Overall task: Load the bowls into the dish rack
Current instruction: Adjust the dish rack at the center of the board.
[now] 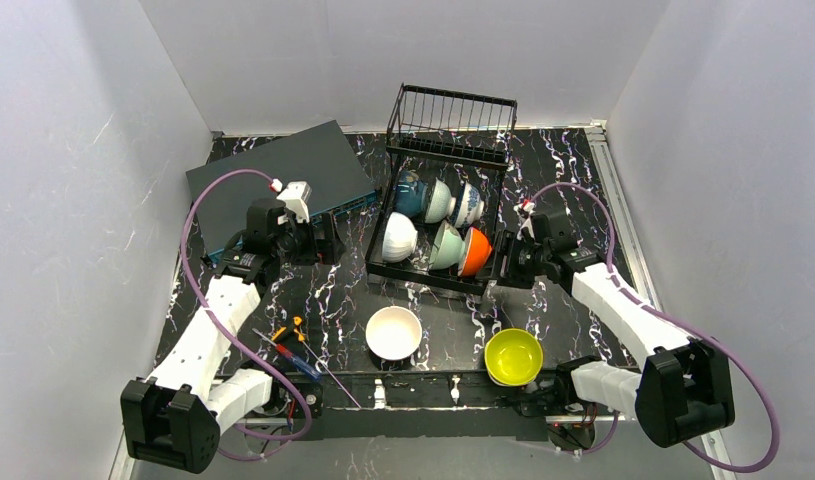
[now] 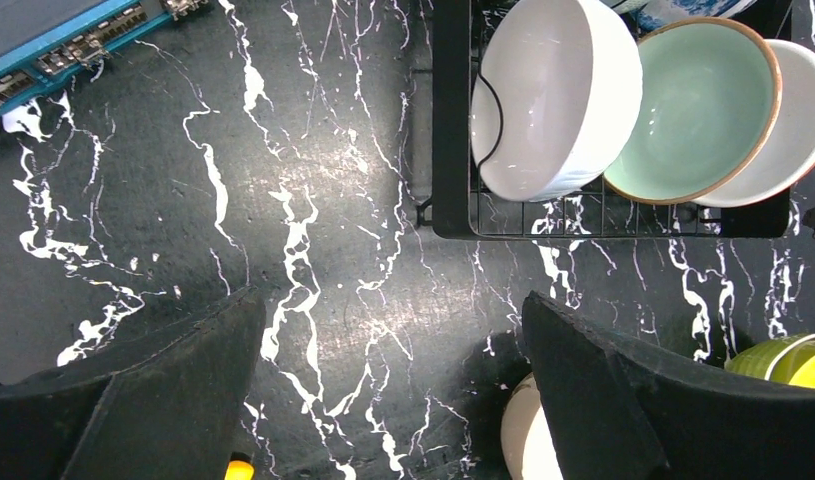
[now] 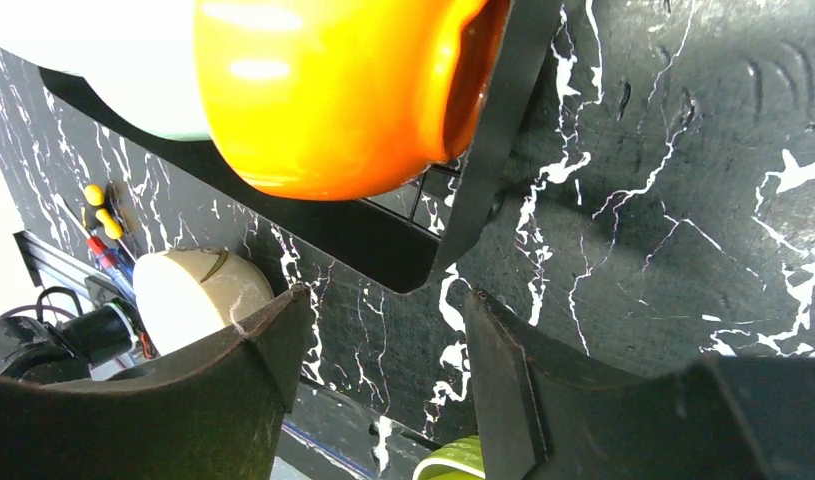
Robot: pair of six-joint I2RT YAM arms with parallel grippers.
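Right arm (image 1: pixel 623 308) outstretched, right gripper (image 3: pixel 385 310) released beside orange bowl (image 3: pixel 323 100) in dish rack (image 3: pixel 486 130); left gripper (image 2: pixel 391 310) splayed, empty.

No words, numbers or signs can be read here. The bowls (image 1: pixel 399 238), the dish rack (image 1: pixel 451 128) and the grey box (image 1: pixel 278 170) show no letters.
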